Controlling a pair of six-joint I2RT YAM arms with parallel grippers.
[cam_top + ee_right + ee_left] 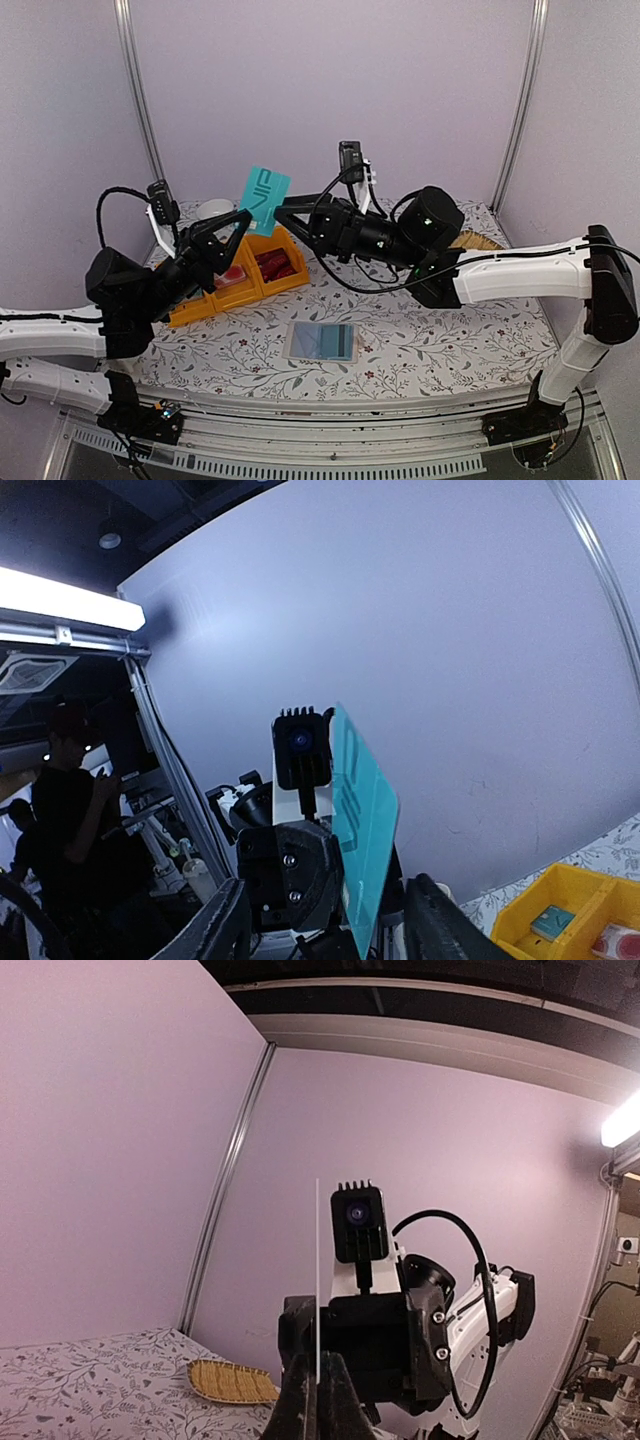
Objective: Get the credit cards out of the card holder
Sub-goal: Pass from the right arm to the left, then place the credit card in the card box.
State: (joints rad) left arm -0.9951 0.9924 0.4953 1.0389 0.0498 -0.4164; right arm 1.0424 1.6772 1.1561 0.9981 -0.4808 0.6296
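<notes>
the left arm angled up from its base, the left gripper (pixel 243 222) raised above the yellow plastic bin (pixel 200 310), its fingers pressed together on the lower edge of a thin teal green plastic credit card (pixel 265 199) held upright. the right arm stretched leftward, the right gripper (pixel 284 213) level with the card, its fingers spread wide either side of it. the whitish clear-sleeved card holder (pixel 320 342) lay flat on the floral table (pixel 430 340), well apart.

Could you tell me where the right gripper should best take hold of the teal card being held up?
Probably its free right-hand edge, coming in from the right and closing across the two flat faces: the teal card stands upright and thin, and the left gripper clamps its lower left part.
</notes>
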